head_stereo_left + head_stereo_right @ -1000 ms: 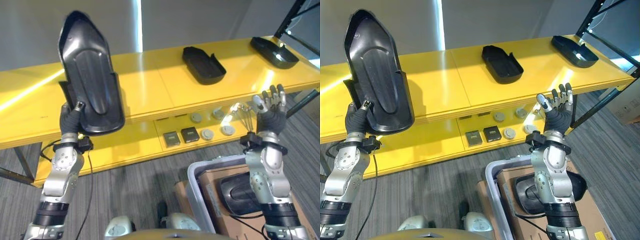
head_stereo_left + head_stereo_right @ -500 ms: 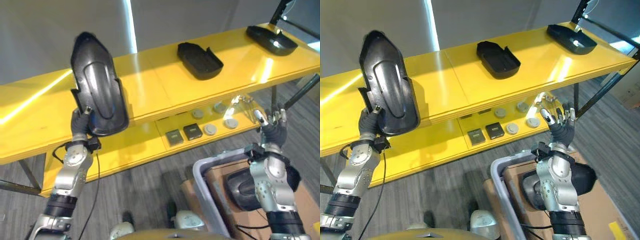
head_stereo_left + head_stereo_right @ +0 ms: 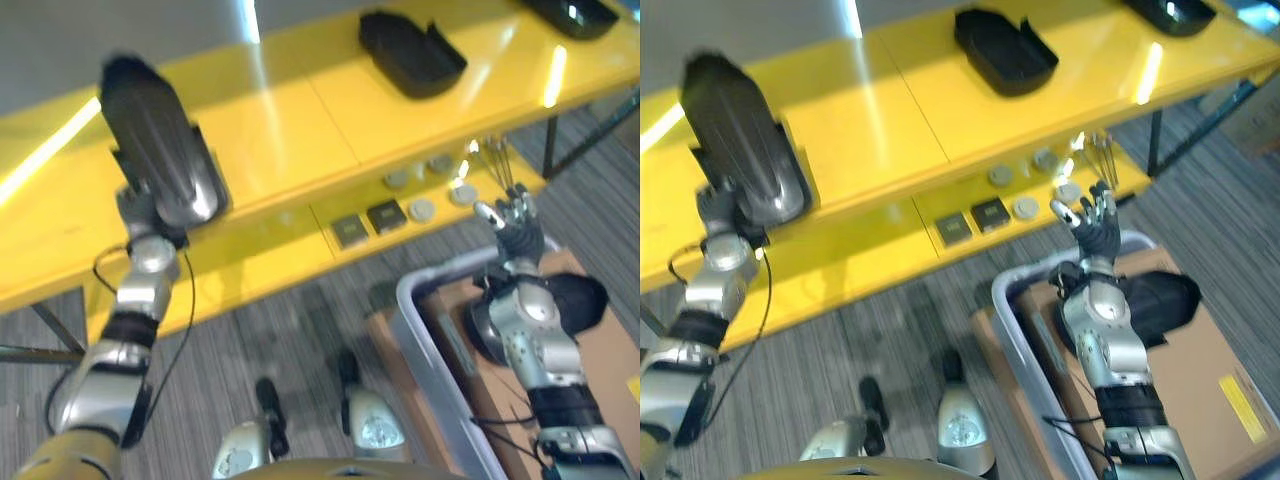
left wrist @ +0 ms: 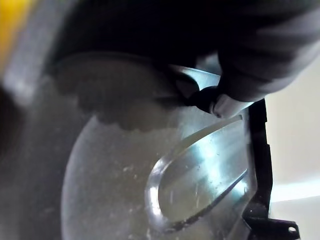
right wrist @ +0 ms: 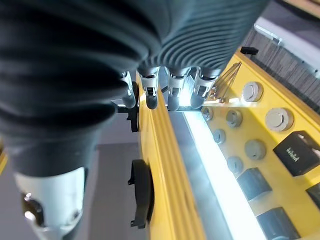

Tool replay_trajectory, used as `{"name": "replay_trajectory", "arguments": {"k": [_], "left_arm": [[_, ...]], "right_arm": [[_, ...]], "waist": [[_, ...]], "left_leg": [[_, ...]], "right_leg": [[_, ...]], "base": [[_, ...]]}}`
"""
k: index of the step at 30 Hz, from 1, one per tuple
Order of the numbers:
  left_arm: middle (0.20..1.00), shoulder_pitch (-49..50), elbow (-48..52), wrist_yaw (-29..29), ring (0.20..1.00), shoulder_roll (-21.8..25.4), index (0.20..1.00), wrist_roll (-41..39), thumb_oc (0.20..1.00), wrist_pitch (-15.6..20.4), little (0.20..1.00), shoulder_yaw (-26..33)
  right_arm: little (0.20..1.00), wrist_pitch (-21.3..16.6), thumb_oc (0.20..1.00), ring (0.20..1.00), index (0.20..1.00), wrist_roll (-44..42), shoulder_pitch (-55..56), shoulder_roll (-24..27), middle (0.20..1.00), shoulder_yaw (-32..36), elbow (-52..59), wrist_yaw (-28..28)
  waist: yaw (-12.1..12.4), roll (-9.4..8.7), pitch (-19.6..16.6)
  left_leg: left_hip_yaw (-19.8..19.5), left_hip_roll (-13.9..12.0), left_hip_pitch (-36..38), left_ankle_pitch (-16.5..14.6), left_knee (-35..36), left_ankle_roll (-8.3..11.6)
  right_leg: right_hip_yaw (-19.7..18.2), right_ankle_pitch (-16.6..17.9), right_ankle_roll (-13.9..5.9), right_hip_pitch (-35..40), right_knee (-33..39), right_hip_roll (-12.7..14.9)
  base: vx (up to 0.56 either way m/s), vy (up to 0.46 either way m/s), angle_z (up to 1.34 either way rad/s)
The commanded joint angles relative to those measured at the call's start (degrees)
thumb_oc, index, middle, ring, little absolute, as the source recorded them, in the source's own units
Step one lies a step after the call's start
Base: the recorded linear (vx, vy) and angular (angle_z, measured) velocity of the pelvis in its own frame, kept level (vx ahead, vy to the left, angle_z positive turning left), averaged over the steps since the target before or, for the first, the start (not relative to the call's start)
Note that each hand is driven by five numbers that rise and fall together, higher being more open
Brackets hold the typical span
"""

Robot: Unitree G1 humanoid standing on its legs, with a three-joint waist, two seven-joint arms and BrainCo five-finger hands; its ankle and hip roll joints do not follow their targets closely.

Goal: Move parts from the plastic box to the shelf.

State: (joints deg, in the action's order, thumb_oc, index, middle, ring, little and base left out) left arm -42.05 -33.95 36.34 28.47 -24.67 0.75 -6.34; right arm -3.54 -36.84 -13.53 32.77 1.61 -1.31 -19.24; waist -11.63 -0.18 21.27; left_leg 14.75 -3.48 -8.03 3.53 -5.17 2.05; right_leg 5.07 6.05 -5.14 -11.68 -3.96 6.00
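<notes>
A grey striped carpet (image 3: 260,330) runs under a long yellow shelf (image 3: 290,130) with a lower yellow tier (image 3: 260,270) below its front edge. At the left end of the shelf the left robot hand (image 3: 140,215) is curled round the bottom of a long black moulded part (image 3: 155,150), holding it upright over the shelf's front edge; the left wrist view shows a dark fingertip (image 4: 202,97) pressed on the part's glossy inner face. Further right, a second black part (image 3: 412,52) lies flat on the top board toward its back edge, and a third (image 3: 1170,12) lies at the far right end. On the lower tier sit four small dark square blocks (image 3: 368,222) and several grey round discs (image 3: 440,190). The right robot hand (image 3: 515,228) is raised with fingers straight and spread, holding nothing, just in front of the lower tier's right end. Under it stands a grey plastic box (image 3: 425,330) with another black part (image 3: 580,300) inside.
</notes>
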Motion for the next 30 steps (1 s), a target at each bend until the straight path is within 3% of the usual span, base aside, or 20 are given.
{"name": "replay_trajectory", "arguments": {"k": [1,9,16,18,20,24,30], "left_arm": [[0.2,-4.97,-2.42,2.51,0.2,1.59,0.2,-1.13,0.2,2.75,0.2,-2.53],[0.2,-13.1,-7.23,4.79,0.2,4.84,0.2,-2.81,0.2,-4.97,0.2,-7.08],[0.2,-15.71,-14.93,8.43,0.2,6.14,0.2,-4.5,0.2,-9.02,0.2,-6.67],[0.2,-16.08,-17.24,8.51,0.2,7.13,0.2,-2.52,0.2,-12.23,0.2,-6.48],[0.2,-16.18,-18.74,7.94,0.2,8.02,0.2,-2.78,0.2,-14.22,0.2,-6.59],[0.2,-16.06,-24.64,3.63,0.2,12.98,0.2,4.89,0.2,-19.51,0.2,-8.26],[0.2,-14.79,-26.36,-0.48,0.2,15.23,0.2,4.51,0.2,-20.3,0.2,-8.71]], "right_arm": [[1.0,-2.25,1.0,1.0,1.0,-2.27,-0.36,3.7,1.0,-2.27,1.74,0.37],[1.0,-3.36,1.0,1.0,1.0,-3.33,-1.84,4.35,1.0,-4.49,1.27,1.14],[1.0,-3.28,1.0,1.0,1.0,-5.02,-2.1,5.38,1.0,-6.02,1.12,1.29],[1.0,-3.37,1.0,1.0,1.0,-5.04,-2.22,5.7,1.0,-6.39,0.47,1.44],[1.0,-3.18,1.0,1.0,1.0,-5.33,-2.31,5.96,1.0,-6.47,0.4,1.36],[1.0,-2.44,1.0,1.0,1.0,-6.84,-2.42,7.44,1.0,-6.54,0.72,0.84],[1.0,-1.88,1.0,1.0,1.0,-6.89,-2.25,8.14,1.0,-6.36,1.0,1.0]], "waist": [[-1.88,0.53,-1.27],[-3.36,-0.57,1.39],[-4.04,-1.51,1.4],[-4.15,-1.5,1.31],[-4.18,-1.47,1.27],[-4.06,-1.15,1.14],[-3.85,-0.77,1.31]], "left_leg": [[-0.98,-4.77,-2.34,-3.11,-6.36,2.55],[0.15,-5.61,-4.48,-3.63,-7.96,2.32],[0.78,-6.04,-4.52,-3.92,-8.94,2.39],[1.07,-6.25,-4.13,-3.82,-8.92,2.46],[1.16,-6.26,-3.89,-3.89,-8.95,2.46],[1.33,-6.11,-3.54,-4.12,-8.99,2.31],[1.26,-5.61,-2.65,-4.39,-9.04,2.05]], "right_leg": [[0.13,-6.38,-0.81,-1.52,-7.3,-0.22],[0.27,-6.69,-0.23,-3.43,-7.98,-0.33],[0.28,-6.74,0.07,-2.97,-7.62,-0.44],[0.35,-6.68,0.14,-2.52,-7.36,-0.42],[0.33,-6.7,0.16,-2.2,-7.2,-0.38],[0.15,-6.74,0.2,-1.68,-6.73,-0.1],[-0.2,-6.54,0.09,-0.88,-6.49,0.18]], "base": [[-0.12,0.017,-0.11],[-0.04,0.004,-0.1],[0.01,-0.015,-0.03],[0.05,-0.002,0.03],[0.05,0.005,-0.02],[0.03,0.032,-0.02],[0.02,0.032,-0.01]]}}
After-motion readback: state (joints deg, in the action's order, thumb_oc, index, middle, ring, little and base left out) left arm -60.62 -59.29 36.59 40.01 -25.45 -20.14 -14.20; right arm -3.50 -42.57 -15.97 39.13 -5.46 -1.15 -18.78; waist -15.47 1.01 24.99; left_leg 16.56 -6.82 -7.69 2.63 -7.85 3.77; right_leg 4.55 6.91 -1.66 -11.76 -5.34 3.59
